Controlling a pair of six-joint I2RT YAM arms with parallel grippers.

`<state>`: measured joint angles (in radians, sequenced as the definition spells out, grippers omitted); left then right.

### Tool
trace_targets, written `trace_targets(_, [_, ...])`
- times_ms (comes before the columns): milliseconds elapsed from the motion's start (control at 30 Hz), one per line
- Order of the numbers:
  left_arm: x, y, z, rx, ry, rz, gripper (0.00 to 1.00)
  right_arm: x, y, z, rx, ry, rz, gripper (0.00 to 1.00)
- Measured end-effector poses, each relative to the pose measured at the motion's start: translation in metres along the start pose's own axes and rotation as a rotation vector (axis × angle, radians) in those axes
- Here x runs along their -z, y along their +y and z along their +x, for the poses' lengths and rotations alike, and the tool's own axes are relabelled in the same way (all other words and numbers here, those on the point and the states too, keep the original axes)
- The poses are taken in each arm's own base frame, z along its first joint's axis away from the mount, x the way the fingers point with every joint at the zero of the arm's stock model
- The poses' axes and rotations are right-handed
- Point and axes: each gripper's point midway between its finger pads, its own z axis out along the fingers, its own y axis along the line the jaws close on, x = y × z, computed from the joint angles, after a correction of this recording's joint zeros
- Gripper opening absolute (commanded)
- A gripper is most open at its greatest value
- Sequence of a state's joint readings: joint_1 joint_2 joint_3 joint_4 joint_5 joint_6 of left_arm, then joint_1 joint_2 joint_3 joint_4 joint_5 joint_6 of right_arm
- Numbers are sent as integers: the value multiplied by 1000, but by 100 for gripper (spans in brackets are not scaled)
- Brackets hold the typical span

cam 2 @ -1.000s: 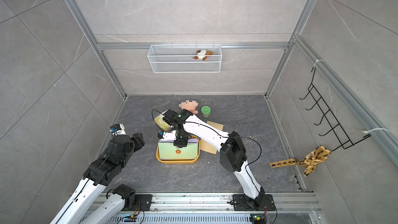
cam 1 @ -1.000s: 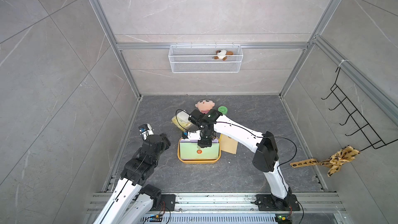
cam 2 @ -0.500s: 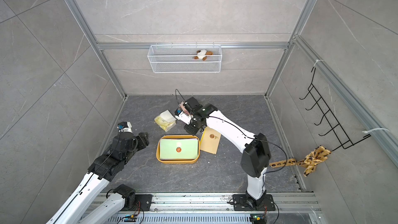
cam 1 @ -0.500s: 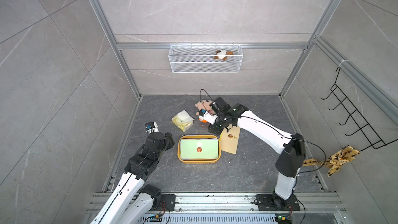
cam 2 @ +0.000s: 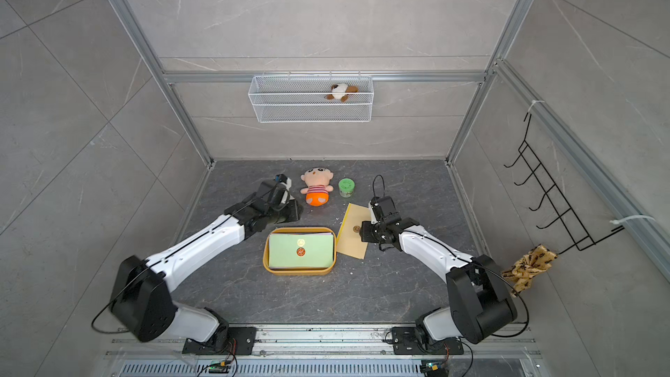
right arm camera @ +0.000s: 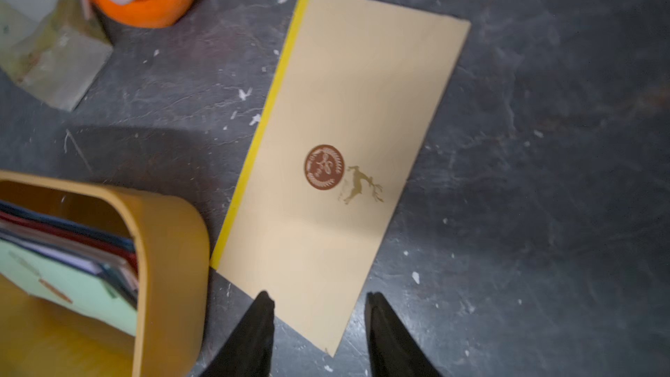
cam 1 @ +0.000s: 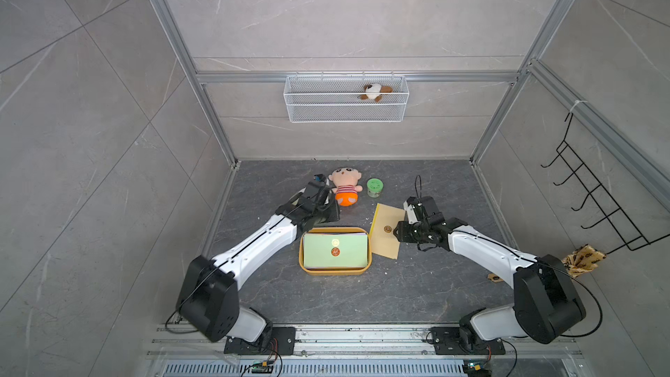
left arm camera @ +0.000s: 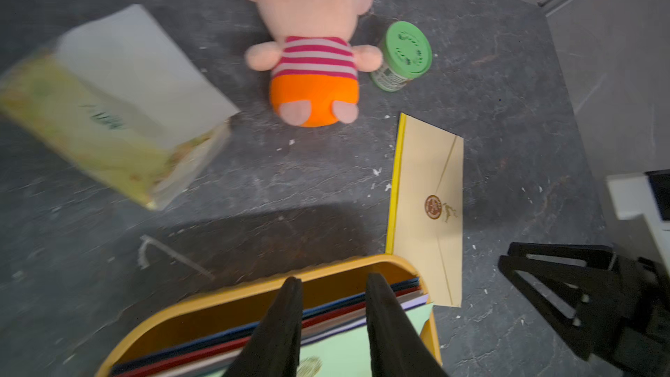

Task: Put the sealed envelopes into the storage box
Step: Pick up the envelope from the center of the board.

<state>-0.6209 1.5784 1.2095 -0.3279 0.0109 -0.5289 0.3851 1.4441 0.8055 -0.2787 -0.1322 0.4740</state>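
No text reading clearly. Cream envelope (right arm camera: pixel 362 103) is showing a round brown seal (right arm camera: pixel 323 166) with lettering too small to read, plus a gold deer print (right arm camera: pixel 360 184). Tissue pack (left arm camera: pixel 108 103) is carrying blurred green script. Jar lid (left arm camera: pixel 408 48) markings are staying illegible.

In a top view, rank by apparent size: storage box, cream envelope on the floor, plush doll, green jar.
Largest to smallest:
1. storage box
2. cream envelope
3. plush doll
4. green jar
Envelope and doll are the closest pair.
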Motion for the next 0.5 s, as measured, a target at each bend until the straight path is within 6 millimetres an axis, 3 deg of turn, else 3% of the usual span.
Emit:
trace_targets(67, [-31,-21,1,-28,51,37,27,-4,-9,5,-78,2,2,47])
trace_targets(267, [-113,-65,19,-89,177,93,22,-11,-9,3,-200,-28,-43,47])
trace_targets(500, [-161,-73,54,-88,292,109,18,-21,-12,-1,-267,-41,-54,47])
